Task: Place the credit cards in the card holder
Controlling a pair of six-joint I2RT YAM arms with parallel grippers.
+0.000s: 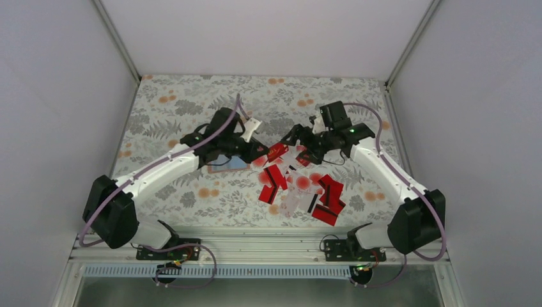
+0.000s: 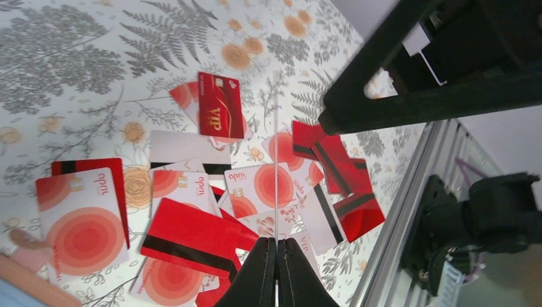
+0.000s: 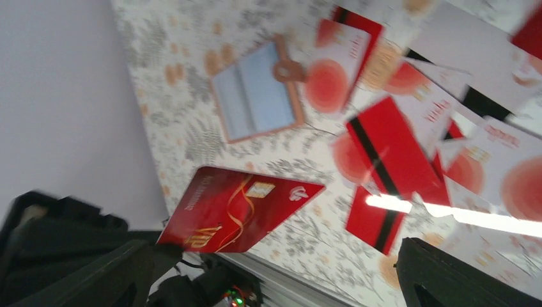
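Note:
My left gripper is shut on the edge of a red credit card and holds it in the air; in the left wrist view that card shows only as a thin edge-on line. From the right wrist the same card shows its red face with gold writing. My right gripper stands wide open around it, not touching, close to the left gripper. Several more credit cards, red and white, lie scattered on the table. The card holder lies open, pale inside, under the left arm.
The table has a floral cloth and white walls on three sides. A metal rail runs along the near edge. One finger of the right gripper hangs high over the card pile in the left wrist view.

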